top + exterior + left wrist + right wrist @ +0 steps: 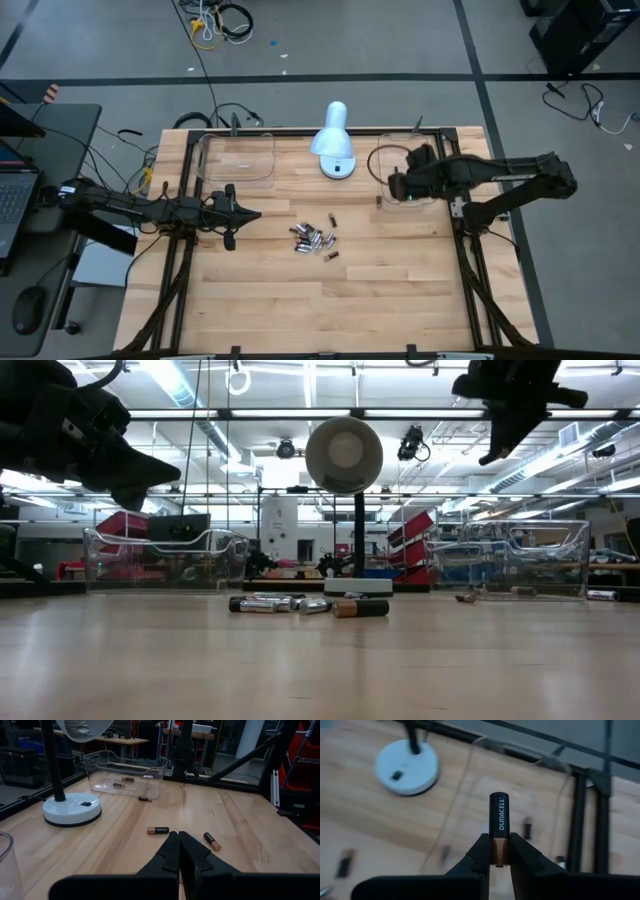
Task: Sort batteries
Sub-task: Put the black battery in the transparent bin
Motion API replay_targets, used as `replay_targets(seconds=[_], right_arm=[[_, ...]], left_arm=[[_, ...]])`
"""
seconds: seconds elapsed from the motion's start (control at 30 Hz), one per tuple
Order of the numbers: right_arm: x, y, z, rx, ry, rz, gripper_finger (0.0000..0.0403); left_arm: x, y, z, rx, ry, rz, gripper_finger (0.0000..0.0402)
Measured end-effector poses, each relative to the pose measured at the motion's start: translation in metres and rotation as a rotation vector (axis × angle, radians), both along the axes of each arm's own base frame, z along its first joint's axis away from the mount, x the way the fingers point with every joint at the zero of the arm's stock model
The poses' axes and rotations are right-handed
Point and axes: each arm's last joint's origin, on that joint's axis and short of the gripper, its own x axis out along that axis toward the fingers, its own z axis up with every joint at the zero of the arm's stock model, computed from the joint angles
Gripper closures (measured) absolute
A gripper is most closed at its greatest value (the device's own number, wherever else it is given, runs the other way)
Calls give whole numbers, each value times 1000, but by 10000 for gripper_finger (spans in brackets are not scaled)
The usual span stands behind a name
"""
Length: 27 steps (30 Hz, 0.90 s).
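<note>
Right claw (pixel 496 851) grasping copper-black battery (pixel 499 820) above right tray (pixel 392 160) | left claw (pixel 178 849) clenched, empty

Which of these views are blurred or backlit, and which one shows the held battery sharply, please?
Right wrist view: the black-and-copper Duracell battery in the right gripper is sharp; the table and white round lamp base behind are blurred. Low view: bright ceiling lights leave both arms as dark silhouettes. High view: evenly lit, with soft shadows.

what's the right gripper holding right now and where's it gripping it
The right gripper holds a black-and-copper battery by its copper end. The left gripper is shut and holds nothing.
</note>
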Motion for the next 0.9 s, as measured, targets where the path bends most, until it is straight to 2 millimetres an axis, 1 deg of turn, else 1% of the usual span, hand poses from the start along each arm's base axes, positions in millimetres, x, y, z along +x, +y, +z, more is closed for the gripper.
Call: replay_targets(seconds=[0.13,0.23,0.33,0.47,0.57,0.77,0.9], right_arm=[[-2,-21,-4,-11,61,-23,361],[-3,-34,-14,-4,90,-24,362],[-1,-47,-28,28,92,-8,362],[4,-64,-50,62,43,19,362],[3,-78,-68,81,3,24,362],[-5,-99,-104,123,-95,6,362],[-9,-109,-121,134,-177,0,362]], left_arm=[[0,0,2,-9,-26,1,400],[0,0,2,-28,-26,2,400],[0,0,2,-31,-26,2,400],[0,0,2,-31,-27,2,400],[0,0,4,-33,-40,2,400],[0,0,4,-52,-43,3,400],[0,0,4,-53,-43,3,400]])
